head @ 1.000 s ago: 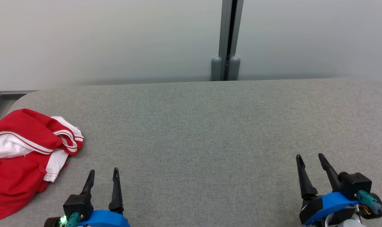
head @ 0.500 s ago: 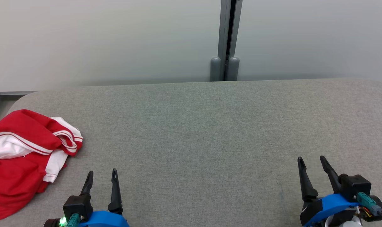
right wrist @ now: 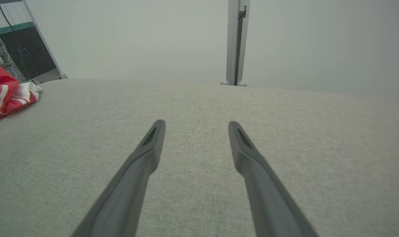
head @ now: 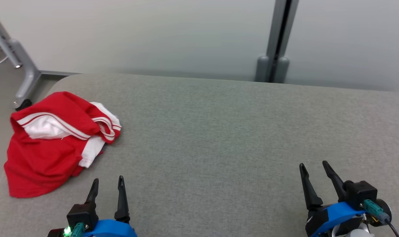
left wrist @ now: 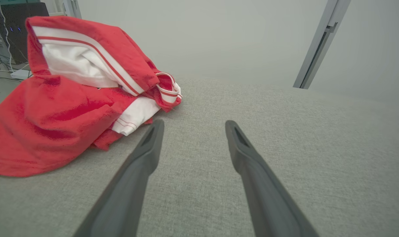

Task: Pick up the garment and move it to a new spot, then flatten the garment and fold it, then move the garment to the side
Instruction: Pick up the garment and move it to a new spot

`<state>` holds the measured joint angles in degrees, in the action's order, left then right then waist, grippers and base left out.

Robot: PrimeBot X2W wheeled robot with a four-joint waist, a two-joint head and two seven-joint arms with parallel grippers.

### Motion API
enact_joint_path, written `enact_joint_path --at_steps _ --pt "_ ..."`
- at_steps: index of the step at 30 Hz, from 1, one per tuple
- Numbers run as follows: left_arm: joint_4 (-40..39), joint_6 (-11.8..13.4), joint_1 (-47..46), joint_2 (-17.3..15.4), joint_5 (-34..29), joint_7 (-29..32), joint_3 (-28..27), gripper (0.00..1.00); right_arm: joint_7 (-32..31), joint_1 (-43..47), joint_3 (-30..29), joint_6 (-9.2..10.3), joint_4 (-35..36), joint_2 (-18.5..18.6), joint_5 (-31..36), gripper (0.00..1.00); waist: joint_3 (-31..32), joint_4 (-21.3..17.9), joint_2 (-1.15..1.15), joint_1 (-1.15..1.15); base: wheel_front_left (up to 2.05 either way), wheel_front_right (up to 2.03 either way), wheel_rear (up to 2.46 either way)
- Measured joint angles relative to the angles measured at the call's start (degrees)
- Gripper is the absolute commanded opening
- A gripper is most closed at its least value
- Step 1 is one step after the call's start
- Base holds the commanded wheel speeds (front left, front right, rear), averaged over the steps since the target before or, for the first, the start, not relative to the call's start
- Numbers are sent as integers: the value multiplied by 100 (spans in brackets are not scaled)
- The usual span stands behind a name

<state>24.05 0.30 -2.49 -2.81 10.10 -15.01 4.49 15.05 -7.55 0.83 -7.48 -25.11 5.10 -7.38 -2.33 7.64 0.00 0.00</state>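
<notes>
You're at zero: garment (head: 54, 138) crumpled at worktop (head: 219, 131) left edge, ungrasped. Left end effector (head: 108, 179), right end effector (head: 313, 164) both wide, empty.

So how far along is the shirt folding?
Nothing looks done: the red shirt lies crumpled at the left end of the table. Nothing is in hand: the left claw and right claw are open and empty. Picking up, flattening, folding and moving aside all remain.

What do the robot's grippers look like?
The left gripper and right gripper each have two long, dark, tapering fingers, a black block and a blue housing. The left shows a green light and a teal connector; the right, a teal connector with a black cable.
</notes>
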Motion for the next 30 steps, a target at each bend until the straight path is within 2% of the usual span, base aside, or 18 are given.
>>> enact_joint_path --at_steps 5,10,17,23,30 --pt "-5 66 41 -1 32 1 -62 100 0 -50 321 -1 31 92 -104 100 -68 597 0 0 0 0 0" --pt "-41 116 228 -11 34 -5 -419 100 0 -122 631 -1 0 90 -191 100 -148 1219 0 0 0 0 0" --pt "-83 21 385 -7 -134 -5 -702 100 0 -171 911 -1 -154 86 -318 100 -339 1835 0 0 0 0 0" --pt "-102 11 377 -4 57 -5 -828 100 0 -242 1082 -1 -229 124 -389 100 -511 1874 0 0 0 0 0" --pt "-204 -286 -543 -134 -123 -5 -1189 100 0 -521 1371 0 -97 490 -543 100 -1042 1584 0 0 0 0 0"
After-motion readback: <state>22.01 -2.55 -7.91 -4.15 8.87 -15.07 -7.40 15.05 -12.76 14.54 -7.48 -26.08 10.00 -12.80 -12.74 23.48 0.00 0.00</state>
